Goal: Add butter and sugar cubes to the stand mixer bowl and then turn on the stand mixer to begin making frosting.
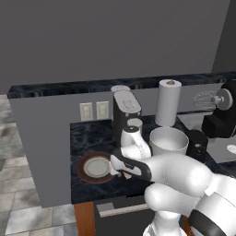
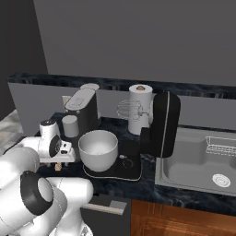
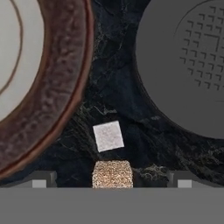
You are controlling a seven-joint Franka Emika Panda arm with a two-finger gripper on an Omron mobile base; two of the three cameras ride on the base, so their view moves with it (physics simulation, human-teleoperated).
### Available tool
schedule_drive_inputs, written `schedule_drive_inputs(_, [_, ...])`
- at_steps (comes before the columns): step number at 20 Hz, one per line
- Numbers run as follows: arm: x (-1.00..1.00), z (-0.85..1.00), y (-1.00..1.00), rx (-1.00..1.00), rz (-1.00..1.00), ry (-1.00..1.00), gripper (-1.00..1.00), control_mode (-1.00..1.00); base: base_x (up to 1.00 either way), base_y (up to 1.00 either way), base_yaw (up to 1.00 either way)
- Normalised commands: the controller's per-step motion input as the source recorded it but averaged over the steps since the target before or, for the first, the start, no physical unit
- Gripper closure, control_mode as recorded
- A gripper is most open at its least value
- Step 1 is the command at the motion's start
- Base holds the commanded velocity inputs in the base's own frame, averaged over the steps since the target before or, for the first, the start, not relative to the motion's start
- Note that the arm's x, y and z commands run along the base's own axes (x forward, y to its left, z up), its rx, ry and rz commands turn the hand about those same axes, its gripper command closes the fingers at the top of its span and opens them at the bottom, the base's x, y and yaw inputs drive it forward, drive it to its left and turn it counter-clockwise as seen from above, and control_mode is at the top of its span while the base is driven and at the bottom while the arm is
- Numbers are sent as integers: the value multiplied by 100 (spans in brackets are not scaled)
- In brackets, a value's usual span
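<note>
Here, open claw (image 3: 112, 183) over sugar cubes (image 3: 108, 136) — seemingly not touching.

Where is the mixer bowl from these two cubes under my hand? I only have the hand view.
Observer: The stand mixer bowl stands on the flat base of the stand mixer, off to the robot's right of the sugar cubes.
Operator: Is the whisk blocking the bowl's mouth?
Observer: No. The whisk is raised, above and behind the bowl's rim, so the mouth looks open from above.
Operator: Anything tall near it that I might swing into?
Observer: A paper towel roll stands upright behind the bowl, against the back wall.
</note>
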Motion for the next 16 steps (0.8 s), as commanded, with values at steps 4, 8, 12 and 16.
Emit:
schedule_drive_inputs(4, [0, -22, 0, 0, 0, 0, -100, -100, 0, 0, 0])
schedule_drive_inputs(8, [0, -24, 0, 0, 0, 0, -100, -100, 0, 0, 0])
schedule_drive_inputs(12, [0, -20, 0, 0, 0, 0, -100, -100, 0, 0, 0])
schedule_drive_inputs(16, [0, -12, 0, 0, 0, 0, -100, -100, 0, 0, 0])
